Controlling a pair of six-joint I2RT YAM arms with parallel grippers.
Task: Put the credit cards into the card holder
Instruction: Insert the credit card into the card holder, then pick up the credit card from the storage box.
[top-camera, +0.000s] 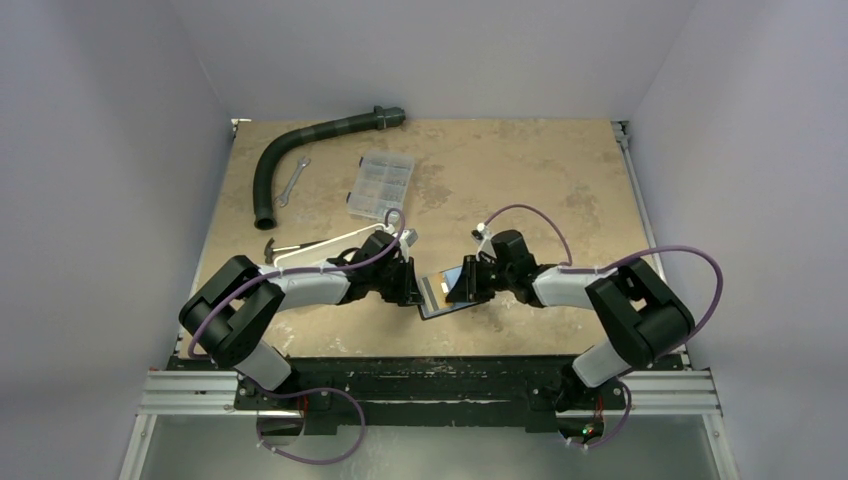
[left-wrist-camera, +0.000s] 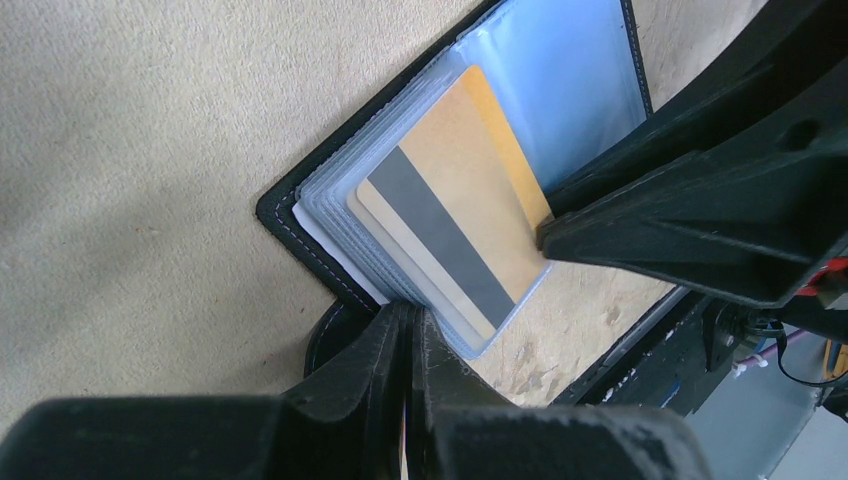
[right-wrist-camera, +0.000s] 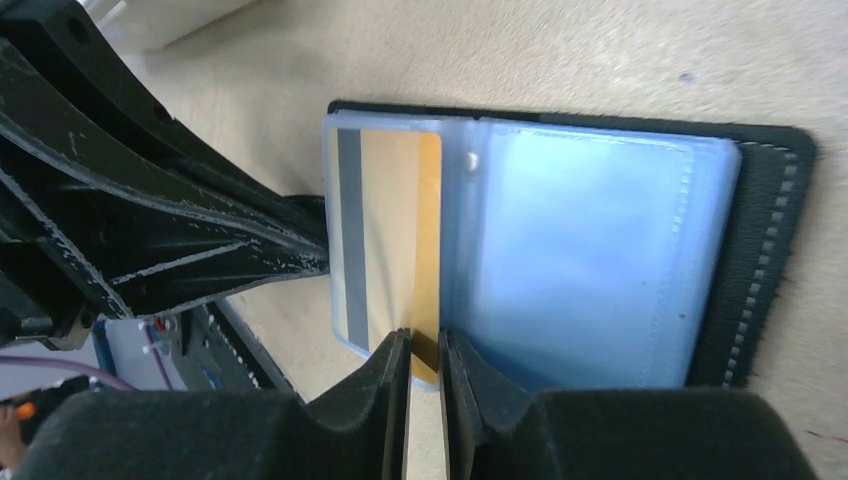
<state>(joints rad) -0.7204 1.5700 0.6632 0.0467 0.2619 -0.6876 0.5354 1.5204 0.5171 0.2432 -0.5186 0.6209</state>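
1. Top external view.
   - Card holder (top-camera: 443, 302): lies open on the table (top-camera: 540, 190), near the front edge, between the two arms.
   - Left gripper (top-camera: 412, 288): at the holder's left edge. Finger state cannot be told from this view.
   - Right gripper (top-camera: 465, 285): over the holder's right part. Finger state likewise cannot be told here.
   - Back of the table, left of centre: dark corrugated hose (top-camera: 290, 150), wrench (top-camera: 292, 183) and clear compartment box (top-camera: 380, 185), all well apart from the holder.

2. Left wrist view.
   - Left gripper: fingers nearly together with a slight gap. The tips meet the edge of the holder's stack of clear sleeves. Whether a leaf is nipped between them cannot be told.
   - Orange-yellow card (left-wrist-camera: 450, 220): dark stripe facing up, lying on the open sleeves and mostly within the topmost pocket. One corner touches the tip of the right gripper.
   - Holder: black stitched cover showing around the sleeves.

3. Right wrist view.
   - Right gripper: fingers stand narrowly apart above the card, and the card's orange face shows through the gap.
   - Card: on the left half of the open holder. The right half shows a bluish clear pocket.
   - Left gripper: its tip touches the left edge of the sleeve.
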